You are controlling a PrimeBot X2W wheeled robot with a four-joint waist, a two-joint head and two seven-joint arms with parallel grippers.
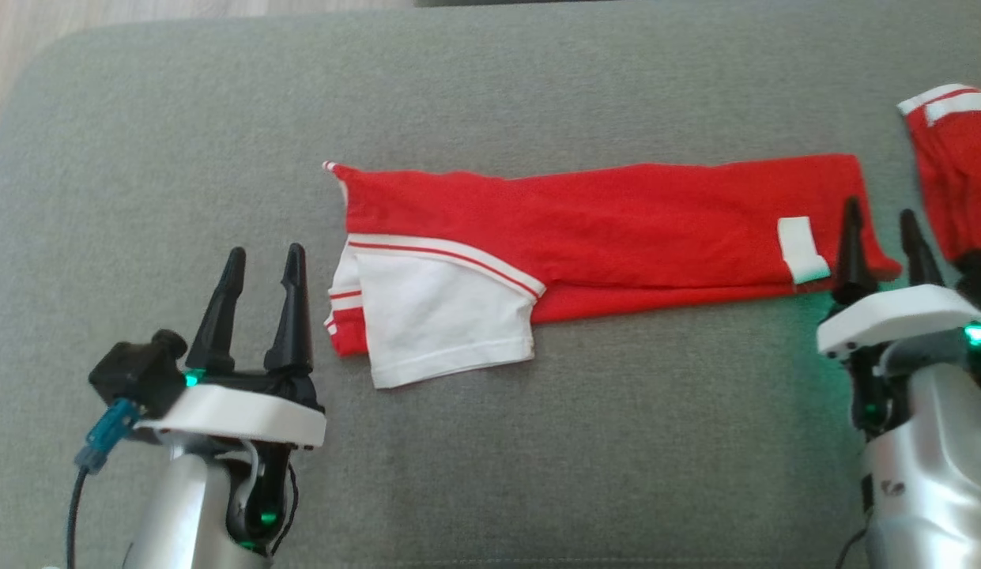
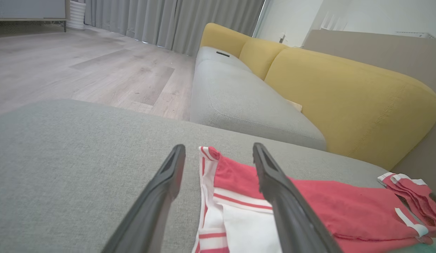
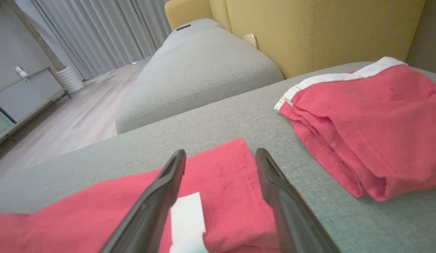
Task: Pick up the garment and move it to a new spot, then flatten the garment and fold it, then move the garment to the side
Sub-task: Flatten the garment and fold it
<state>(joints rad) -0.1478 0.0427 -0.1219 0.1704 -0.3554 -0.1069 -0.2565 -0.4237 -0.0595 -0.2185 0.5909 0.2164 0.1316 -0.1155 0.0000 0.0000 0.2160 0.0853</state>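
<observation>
Snags to watch for here, since both pincers are spread wide and holding nothing. The garment [image 1: 616, 229] lies as a long folded strip on the grey cushion [image 1: 537, 442], with one end just beside the other folded red pile [image 1: 952, 174]. Your right pincer [image 1: 881, 210] sits over that pile-side end, by the white label [image 1: 798, 249]. Your left pincer [image 1: 265, 253] is just off the end farthest from the pile, next to the white sleeve [image 1: 443, 324] and not touching it.

Biggest risk, I'd guess, is pinching only the top layer at either end, so the strip peels open when you lift. Second, the right pincer is close enough to the pile that a wide swing could drag that along too. Third, the sleeve sticks out from the strip, so it could flop loose and wreck the fold. Lifting the two ends unevenly would twist the whole thing.
</observation>
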